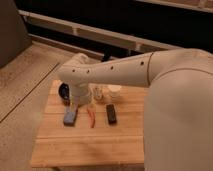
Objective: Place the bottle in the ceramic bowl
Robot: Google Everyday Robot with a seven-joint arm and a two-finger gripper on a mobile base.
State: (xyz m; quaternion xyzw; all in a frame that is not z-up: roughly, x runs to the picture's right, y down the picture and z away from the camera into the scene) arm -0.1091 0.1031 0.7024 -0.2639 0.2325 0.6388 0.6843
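The dark ceramic bowl (63, 92) sits at the back left of the wooden table (90, 145), partly hidden behind my arm. A small pale bottle (98, 93) stands upright to the right of my wrist. My white arm reaches in from the right, and the gripper (75, 103) points down at the table between the bowl and the bottle, from high above. It holds nothing that I can see.
A short white cup (114, 91) stands right of the bottle. A blue flat object (70, 116), a thin red-orange item (91, 118) and a black rectangular object (111, 114) lie in a row mid-table. Speckled floor surrounds the table; a dark wall with rails runs behind.
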